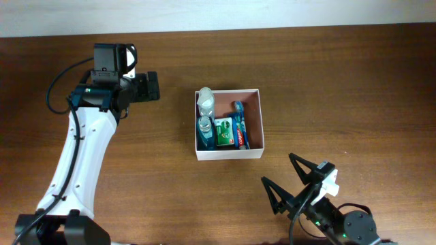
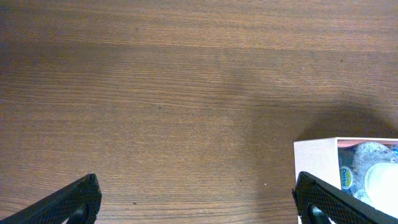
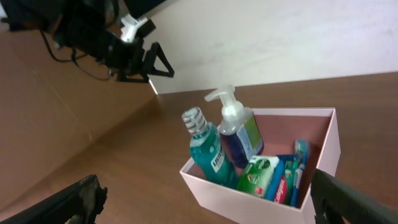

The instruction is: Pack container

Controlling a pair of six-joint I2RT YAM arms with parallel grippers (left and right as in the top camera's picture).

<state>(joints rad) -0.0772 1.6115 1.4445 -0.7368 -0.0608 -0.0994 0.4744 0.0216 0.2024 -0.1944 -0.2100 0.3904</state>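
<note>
The square shallow box with thin white walls and a reddish-brown floor (image 1: pixel 230 154) sits on the brown wooden counter (image 1: pixel 340 75), a little right of its middle. Along the box's left wall stand two bottles. A clear pump bottle with a white dispenser head and blue liquid (image 1: pixel 206 101) is at the far corner, and a teal mouthwash bottle with a ribbed clear cap (image 1: pixel 204 128) is just near of it. The two stand close beside each other. To their right a green packet (image 1: pixel 224 133) lies against the near wall. A red-and-blue toothpaste tube (image 1: pixel 240 136) is beside it, and a blue toothbrush (image 1: pixel 238 111) runs lengthwise toward the far wall. The far right part of the floor is bare. The left tool (image 1: pixel 154 87), black and carried on a white arm (image 1: pixel 85 153), hangs over bare wood well to the left of the box. Its fingers are spread wide with nothing between them. In the left wrist view they frame open counter, and only a corner of the box shows at the lower right. The right tool (image 1: pixel 278 169) is near the near edge, to the right of the box and clear of its near right corner. Its black fingers are likewise spread apart and empty, pointing toward the box.
</note>
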